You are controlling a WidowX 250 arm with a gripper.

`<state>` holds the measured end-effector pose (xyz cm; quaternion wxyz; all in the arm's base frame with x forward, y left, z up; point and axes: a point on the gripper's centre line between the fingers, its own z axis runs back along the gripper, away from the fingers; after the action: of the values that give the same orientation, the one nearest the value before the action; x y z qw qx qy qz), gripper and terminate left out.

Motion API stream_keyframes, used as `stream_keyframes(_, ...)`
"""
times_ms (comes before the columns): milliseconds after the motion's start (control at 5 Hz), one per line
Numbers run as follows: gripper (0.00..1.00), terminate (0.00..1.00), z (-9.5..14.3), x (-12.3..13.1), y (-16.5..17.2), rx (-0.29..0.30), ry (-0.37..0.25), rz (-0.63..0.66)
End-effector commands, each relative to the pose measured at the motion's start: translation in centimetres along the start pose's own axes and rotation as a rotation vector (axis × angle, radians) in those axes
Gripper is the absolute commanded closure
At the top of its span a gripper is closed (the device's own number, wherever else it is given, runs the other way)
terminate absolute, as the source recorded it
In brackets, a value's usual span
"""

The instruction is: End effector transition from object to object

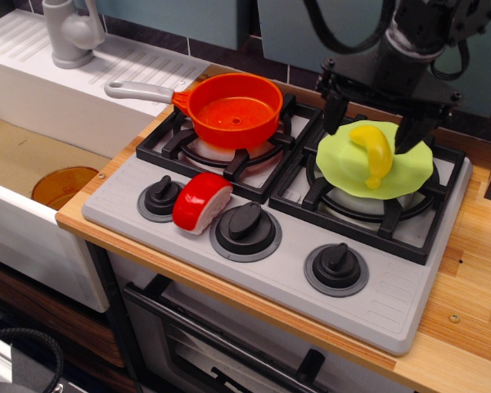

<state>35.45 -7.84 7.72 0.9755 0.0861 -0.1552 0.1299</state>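
My black gripper (375, 124) hangs over the right rear burner with its two fingers spread wide. One finger is at the left edge of the green plate (409, 168), the other at the plate's upper right. A yellow banana (373, 153) lies on the plate between and just below the fingers. The gripper holds nothing. An orange pot (231, 109) with a grey handle sits on the left rear burner, apart from the gripper. A red and white object (201, 201) lies on the stove front between two knobs.
The grey toy stove (254, 270) has three black knobs (246, 222) along its front. A white sink (41, 90) with a grey faucet (69, 31) is to the left, and an orange dish (61, 185) lies in the basin. Wooden counter (466, 303) runs on the right.
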Motion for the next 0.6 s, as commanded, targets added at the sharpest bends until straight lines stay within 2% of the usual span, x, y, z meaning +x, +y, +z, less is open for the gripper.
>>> stream_keyframes(0,0.00,0.00,-0.7,1.1,0.0,-0.077,-0.063,0.026)
stream_keyframes(400,0.00,0.00,-2.6,0.7,0.3,-0.119,-0.084,0.048)
